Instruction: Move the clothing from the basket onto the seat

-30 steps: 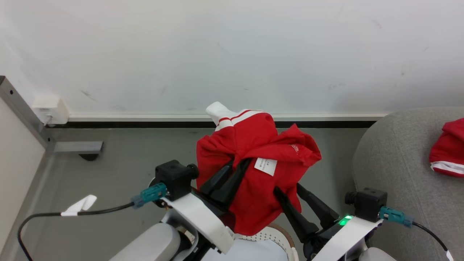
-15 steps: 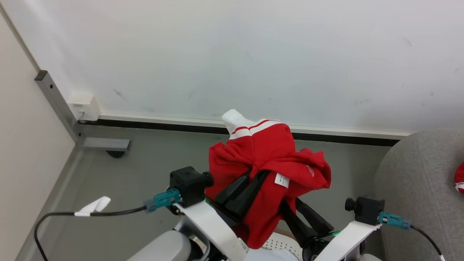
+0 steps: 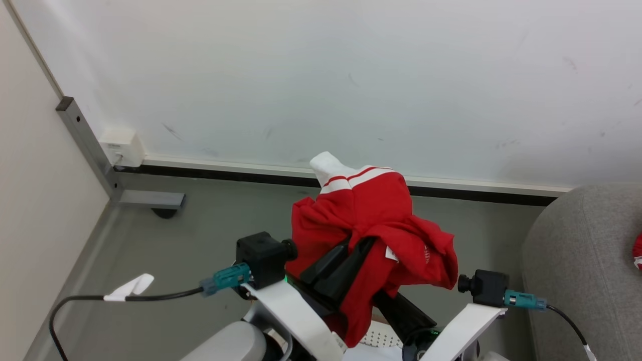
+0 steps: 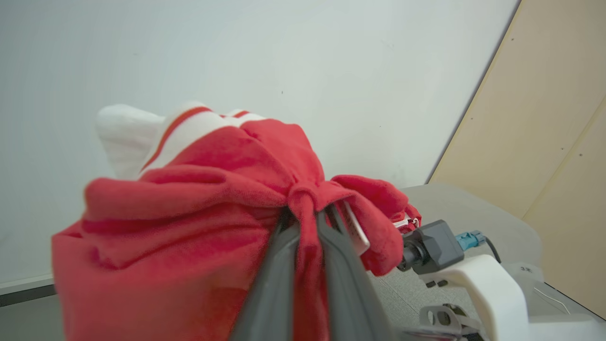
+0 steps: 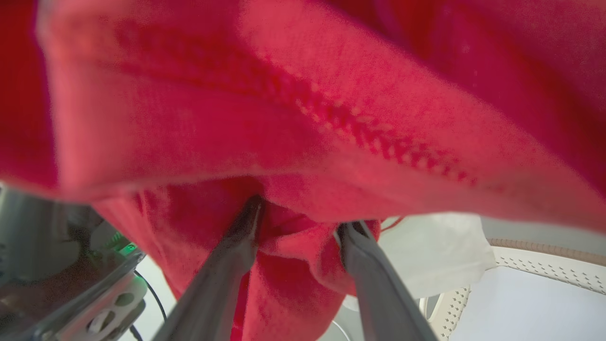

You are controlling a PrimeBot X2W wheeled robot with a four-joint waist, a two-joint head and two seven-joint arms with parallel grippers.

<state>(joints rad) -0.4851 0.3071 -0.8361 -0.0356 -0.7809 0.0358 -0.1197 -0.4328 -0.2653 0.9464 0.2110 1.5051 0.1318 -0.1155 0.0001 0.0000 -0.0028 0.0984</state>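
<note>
Where the cream laundry basket (image 3: 373,335) peeks out nearest, the right gripper (image 5: 300,218) stands spread, a red fold between its fingers; a second ago they showed plainly from the head, and now the hanging hem partly covers them. Just beyond, the left gripper (image 3: 357,244) pinches the red garment bundle (image 3: 371,215) aloft over the grey floor (image 3: 200,235). Right, the grey sofa (image 3: 577,260) bears another red garment (image 3: 638,249). Farthest stands the white wall (image 3: 321,75).

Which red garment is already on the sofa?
The red garment at the head view's right edge, lying on the sofa; the other garment is pinched in the left gripper.
</note>
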